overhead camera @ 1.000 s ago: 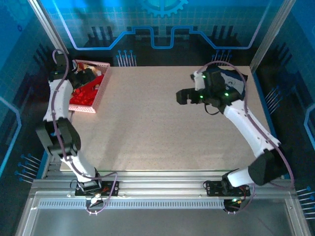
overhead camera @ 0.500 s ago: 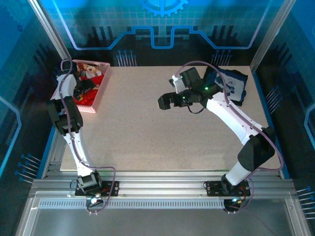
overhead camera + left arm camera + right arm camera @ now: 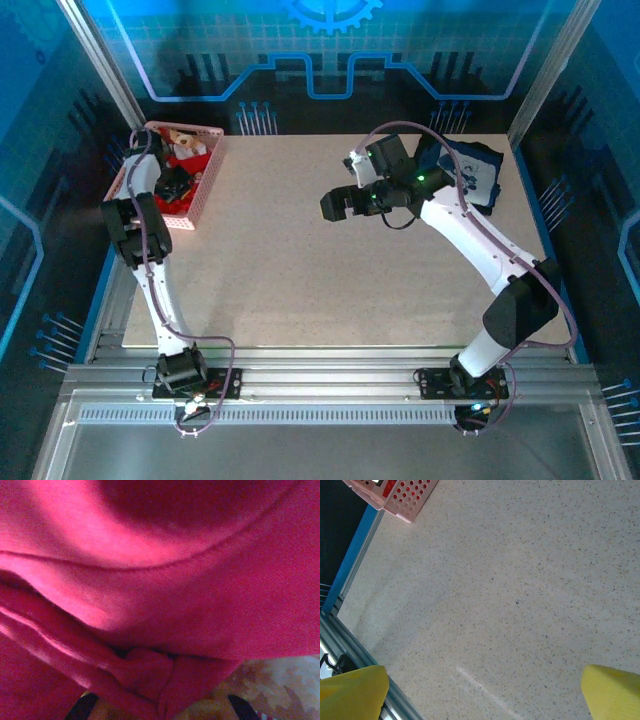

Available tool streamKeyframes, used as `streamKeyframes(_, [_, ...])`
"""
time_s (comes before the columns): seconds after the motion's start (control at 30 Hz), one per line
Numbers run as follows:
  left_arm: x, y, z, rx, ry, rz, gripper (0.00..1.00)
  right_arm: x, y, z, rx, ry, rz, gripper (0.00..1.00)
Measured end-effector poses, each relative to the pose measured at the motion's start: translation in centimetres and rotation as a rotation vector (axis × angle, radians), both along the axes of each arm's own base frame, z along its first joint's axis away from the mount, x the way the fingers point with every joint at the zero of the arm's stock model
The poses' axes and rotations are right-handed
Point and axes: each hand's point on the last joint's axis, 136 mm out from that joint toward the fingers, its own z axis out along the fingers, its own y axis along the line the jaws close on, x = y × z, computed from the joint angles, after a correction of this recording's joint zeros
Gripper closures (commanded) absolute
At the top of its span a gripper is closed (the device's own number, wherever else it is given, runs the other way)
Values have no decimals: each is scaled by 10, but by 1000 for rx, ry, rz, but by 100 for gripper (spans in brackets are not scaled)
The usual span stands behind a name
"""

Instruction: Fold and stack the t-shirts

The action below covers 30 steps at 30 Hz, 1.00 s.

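Over at the far left corner, the left gripper is reaching down into the pink lattice basket, where the red t-shirt is lying in a crumpled heap. Its wrist camera is pressing right up against red folds. The two dark fingertips are standing apart at the bottom edge with a bunch of cloth between them, and a bit of the brown bear print is peeking out beside them.

The right gripper is hovering above the middle of the speckled table, its yellow pads spread wide with nothing between them. The navy t-shirt is sitting at the far right corner of the table, behind the right arm.
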Motion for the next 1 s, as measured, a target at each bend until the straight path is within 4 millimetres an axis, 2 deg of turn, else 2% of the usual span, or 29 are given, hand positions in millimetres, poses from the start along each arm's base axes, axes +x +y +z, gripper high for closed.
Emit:
streamKeyframes(0.03, [2, -1, 5, -1, -16, -3, 100, 0, 0, 0, -2, -1, -1, 0])
streamKeyframes(0.13, [10, -1, 38, 10, -93, -11, 100, 1, -1, 0, -5, -3, -5, 0])
streamKeyframes(0.2, [16, 0, 80, 35, -178, -19, 100, 2, -2, -1, -8, -5, -13, 0])
streamKeyframes(0.23, [20, 1, 108, 55, -235, -22, 100, 3, -2, 0, -10, -6, -19, 0])
streamKeyframes(0.3, [26, 1, 176, 97, -377, -33, 100, 4, -3, 0, -9, -10, -26, 0])
streamKeyframes(0.43, [15, -15, 310, 157, -656, -75, 100, 10, -2, 1, 9, -19, -44, 0])
streamKeyframes(0.5, [1, -35, 380, 177, -813, -121, 100, 13, -3, 1, 19, -18, -61, 0])
streamKeyframes(0.6, [-17, -78, 455, 157, -1005, -210, 100, 20, -6, 2, 39, -23, -89, 0])
streamKeyframes(0.67, [-30, -113, 492, 105, -1111, -281, 100, 25, -7, 3, 53, -28, -108, 0])
streamKeyframes(0.77, [-42, -160, 525, 2, -1222, -377, 100, 32, -11, 3, 71, -31, -142, 0])
streamKeyframes(0.87, [-51, -207, 545, -107, -1291, -474, 100, 40, -17, -2, 80, -32, -182, 0])
streamKeyframes(1.0, [-64, -266, 556, -234, -1328, -604, 100, 46, -38, -15, 76, -15, -261, 0])
